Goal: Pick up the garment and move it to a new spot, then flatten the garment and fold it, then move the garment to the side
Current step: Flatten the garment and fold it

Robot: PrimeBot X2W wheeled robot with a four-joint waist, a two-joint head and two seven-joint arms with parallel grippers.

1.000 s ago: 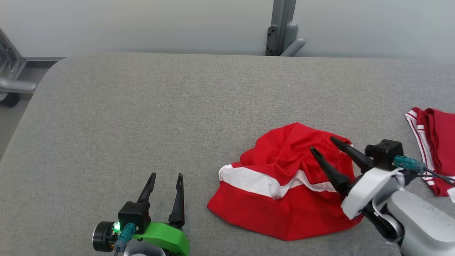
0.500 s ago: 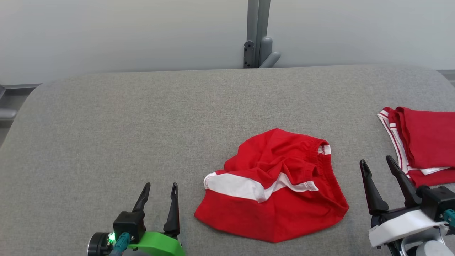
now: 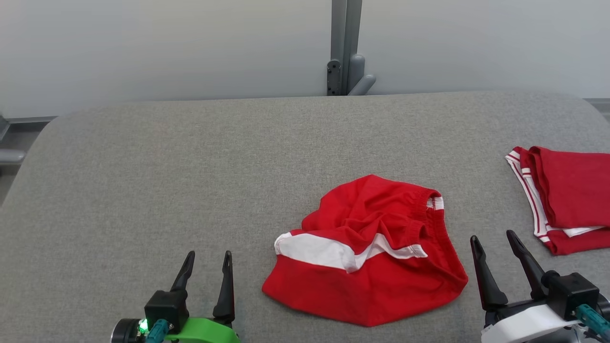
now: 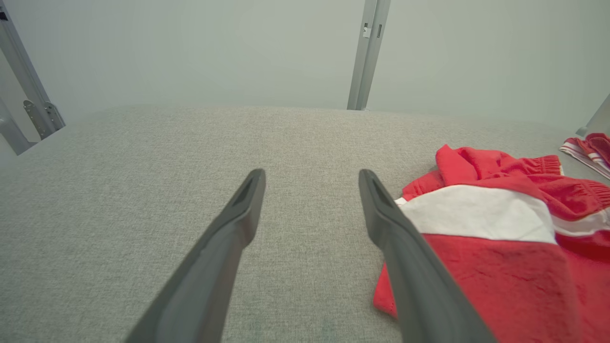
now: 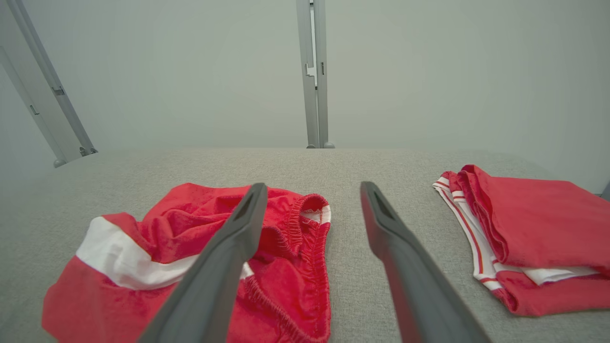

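Red garment (image 3: pixel 367 290) between left fingers (image 3: pixel 224 286) and right fingers (image 3: pixel 482 271), clear of both.

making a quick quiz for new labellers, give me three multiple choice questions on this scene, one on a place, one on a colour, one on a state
1. In the head view, where does the folded garment lie relative to the crumpled garment?
A. to its right, apart from it
B. to its left
C. on top of it

2. What colour is the band across the crumpled garment?
A. blue
B. white
C. black

3. How do the left gripper and the right gripper stand?
A. both shut on the crumpled garment
B. left shut, right open
C. both open, holding nothing

Answers:
1 A, bare table shows between the two garments.
2 B, a white band crosses the red cloth.
3 C, each gripper's fingers stand spread beside the garment, gripping nothing.
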